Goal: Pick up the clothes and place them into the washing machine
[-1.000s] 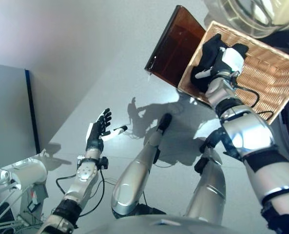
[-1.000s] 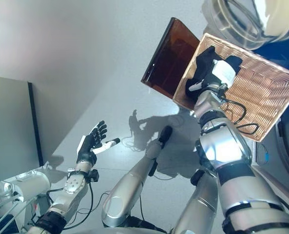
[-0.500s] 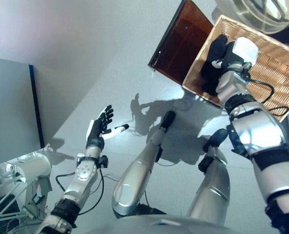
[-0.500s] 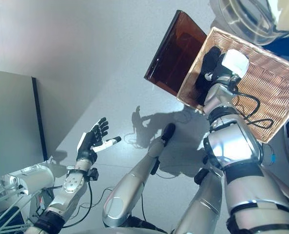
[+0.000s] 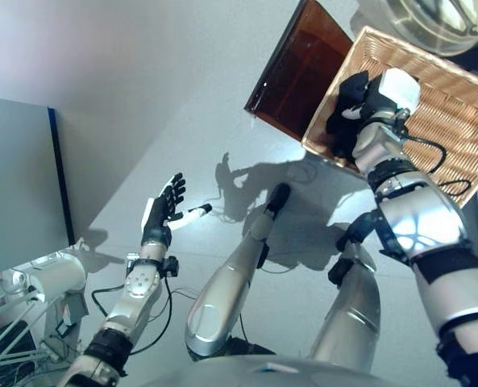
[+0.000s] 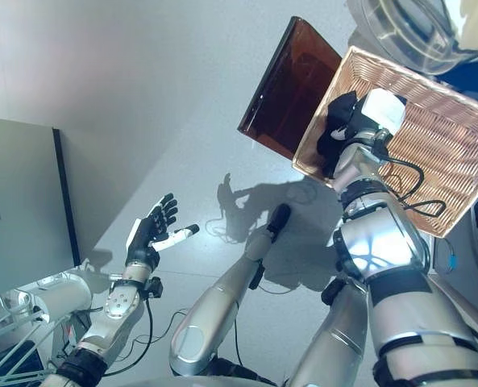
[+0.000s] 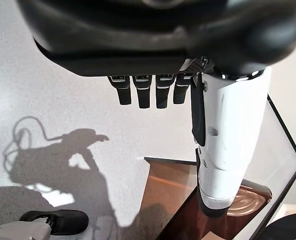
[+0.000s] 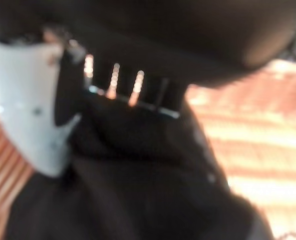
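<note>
A black garment [image 5: 343,121] lies bunched at the near-left end of a wicker basket [image 5: 452,121] on the floor. My right hand [image 5: 380,93] is down in the basket on top of it. In the right wrist view its fingers are curled into the black garment [image 8: 138,200], and the white-covered thumb [image 8: 30,100] presses the cloth from the side. My left hand [image 5: 160,214] hangs over the bare floor at the left, open and holding nothing, fingers straight [image 7: 148,92]. The washing machine's round glass door [image 5: 432,20] shows just beyond the basket.
A brown tinted box [image 5: 291,72] stands against the basket's left side. A grey panel [image 5: 13,185] rises at the far left, with a white apparatus [image 5: 37,286] on the floor below it. Grey floor spreads between my left hand and the basket.
The camera has shifted a little. My right hand stays in the basket, has drawn slightly back toward me, and the black cloth is more bunched under it. The left hand has not moved.
</note>
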You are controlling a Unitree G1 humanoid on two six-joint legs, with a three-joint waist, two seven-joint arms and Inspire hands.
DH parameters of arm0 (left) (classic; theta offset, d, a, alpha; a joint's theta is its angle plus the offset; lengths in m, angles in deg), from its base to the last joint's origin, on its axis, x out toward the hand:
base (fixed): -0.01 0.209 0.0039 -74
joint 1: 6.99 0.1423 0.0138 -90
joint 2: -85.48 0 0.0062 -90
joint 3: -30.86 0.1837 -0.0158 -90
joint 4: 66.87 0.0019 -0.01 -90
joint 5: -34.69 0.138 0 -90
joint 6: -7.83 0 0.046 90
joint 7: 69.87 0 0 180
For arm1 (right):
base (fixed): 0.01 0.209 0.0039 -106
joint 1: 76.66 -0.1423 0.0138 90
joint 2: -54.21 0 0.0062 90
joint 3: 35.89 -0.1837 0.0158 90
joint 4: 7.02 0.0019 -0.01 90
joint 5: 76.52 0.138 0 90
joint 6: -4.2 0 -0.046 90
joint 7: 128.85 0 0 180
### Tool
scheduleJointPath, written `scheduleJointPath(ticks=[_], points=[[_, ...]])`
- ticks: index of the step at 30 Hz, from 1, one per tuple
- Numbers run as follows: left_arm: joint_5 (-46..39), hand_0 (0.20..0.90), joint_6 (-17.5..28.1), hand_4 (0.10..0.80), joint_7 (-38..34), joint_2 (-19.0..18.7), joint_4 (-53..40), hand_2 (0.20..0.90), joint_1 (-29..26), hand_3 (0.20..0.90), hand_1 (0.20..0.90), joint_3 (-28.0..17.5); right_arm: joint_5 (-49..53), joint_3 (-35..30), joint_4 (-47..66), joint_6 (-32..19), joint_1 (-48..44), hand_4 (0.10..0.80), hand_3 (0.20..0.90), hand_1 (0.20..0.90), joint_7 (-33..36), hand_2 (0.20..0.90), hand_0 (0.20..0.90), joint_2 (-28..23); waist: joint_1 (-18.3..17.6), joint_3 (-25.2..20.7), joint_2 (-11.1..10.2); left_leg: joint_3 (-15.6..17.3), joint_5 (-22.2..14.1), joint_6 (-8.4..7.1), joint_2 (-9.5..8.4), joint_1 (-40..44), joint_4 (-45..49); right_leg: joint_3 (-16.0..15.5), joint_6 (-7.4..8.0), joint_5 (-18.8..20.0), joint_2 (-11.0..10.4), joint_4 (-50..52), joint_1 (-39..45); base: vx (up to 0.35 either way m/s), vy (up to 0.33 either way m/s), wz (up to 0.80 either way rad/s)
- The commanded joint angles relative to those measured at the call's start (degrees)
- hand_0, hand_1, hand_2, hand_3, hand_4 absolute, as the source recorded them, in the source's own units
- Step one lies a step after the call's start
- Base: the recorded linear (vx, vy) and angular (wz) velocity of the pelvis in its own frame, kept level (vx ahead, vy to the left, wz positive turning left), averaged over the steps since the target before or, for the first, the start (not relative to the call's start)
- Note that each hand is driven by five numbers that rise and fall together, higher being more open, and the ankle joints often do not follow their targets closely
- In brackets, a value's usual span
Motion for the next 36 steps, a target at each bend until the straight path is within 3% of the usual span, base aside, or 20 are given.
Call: scheduleJointPath(ticks=[1,3,6,8,9,11,14,20,36], points=[[0.62,0.9,2.33,0.8,-2.92,-2.76,-0.87,0.9,1.99,0.9,0.9,-0.41,5.89,0.69,5.5,-4.03,-1.66,0.3,0.2,0.2,4.59,0.2,0.2,-0.61,-1.79,2.28,6.19,4.35,2.07,-0.78,-2.84,2.47,-5.88,2.1,0.38,-4.48,2.51,1.51,2.81,0.035,0.01,-0.2],[0.59,0.9,2.39,0.8,-3.18,-2.61,0.08,0.9,1.98,0.9,0.9,-0.45,8.24,-0.56,6.5,-5.12,-1.15,0.3,0.2,0.2,4.95,0.2,0.2,-0.49,-2.38,2.28,5.85,4.64,1.95,-0.78,-2.72,2.96,-5.97,2.27,0.4,-4.3,2.68,0.99,3.38,0.034,0.005,-0.2],[-0.01,0.9,1.97,0.8,-3.92,-0.4,5.44,0.9,1.67,0.9,0.9,-0.93,24.98,-7.54,13.52,-13.08,4.01,0.3,0.2,0.2,5.45,0.2,0.2,-0.96,-5.18,2.28,3.85,6.72,0.92,-0.65,-2.04,5.57,-6.08,3.38,0.48,-3.64,3.51,-1.55,6.37,0.055,-0.012,-0.33],[0.02,0.9,1.82,0.8,-3.72,-0.12,6.44,0.9,1.8,0.9,0.9,-1.01,28.39,-8.66,15.35,-14.47,5.56,0.3,0.2,0.2,4.98,0.2,0.2,-1.27,-5.68,2.28,3.53,7.06,0.7,-0.67,-1.88,6.26,-6.05,3.5,0.48,-3.47,3.64,-2.09,7.13,0.049,-0.009,-0.28],[-0.16,0.9,1.51,0.8,-3.01,0.64,7.88,0.9,2.08,0.9,0.9,-1.28,38.01,-12.3,19.71,-18.35,9.54,0.3,0.2,0.2,3.4,0.2,0.2,-1.89,-6.99,2.28,2.89,7.88,0.16,-0.63,-1.71,7.77,-6.04,3.86,0.5,-3.37,3.91,-3.04,8.77,0.052,-0.01,-0.26],[-0.48,0.9,1.48,0.8,-2.73,0.75,8.29,0.9,2.46,0.9,0.9,-1.45,42.63,-13.63,21.63,-19.73,11.8,0.3,0.2,0.2,2.61,0.2,0.2,-2.15,-7.39,2.28,2.72,8.14,-0.1,-0.62,-1.64,8.71,-6.1,4.15,0.51,-3.34,4.1,-3.52,9.66,0.045,-0.01,-0.23],[-1.31,0.9,0.67,0.8,-0.73,1.35,10.0,0.9,2.86,0.9,0.9,-2.04,58.67,-17.06,30.27,-25.32,20.4,0.3,0.2,0.2,-3.24,0.2,0.2,-1.34,-9.39,2.28,1.64,9.49,-1.0,-0.67,-1.35,11.05,-5.97,4.97,0.48,-3.1,4.61,-5.26,12.55,0.057,-0.023,-0.29],[-3.5,0.9,-0.47,0.8,2.72,3.44,13.45,0.9,4.18,0.9,0.9,-2.09,81.14,-22.25,41.05,-30.37,30.24,0.3,0.2,0.2,-13.43,0.2,0.2,1.38,-11.58,0.63,1.53,11.36,-2.14,-0.62,-0.92,14.5,-6.05,6.45,0.41,-2.63,5.72,-7.75,15.75,0.059,-0.017,-0.28],[-4.2,0.9,-2.25,0.8,6.4,8.64,23.16,0.9,5.87,0.9,0.9,-1.26,94.5,-27.63,46.09,-31.94,31.86,0.3,0.2,0.2,-19.17,0.2,0.2,-0.35,-14.93,-4.53,3.05,14.64,-3.04,-0.73,-0.45,18.66,-7.79,10.18,-0.3,-3.13,8.15,-9.21,17.74,0.028,-0.021,-0.16]])
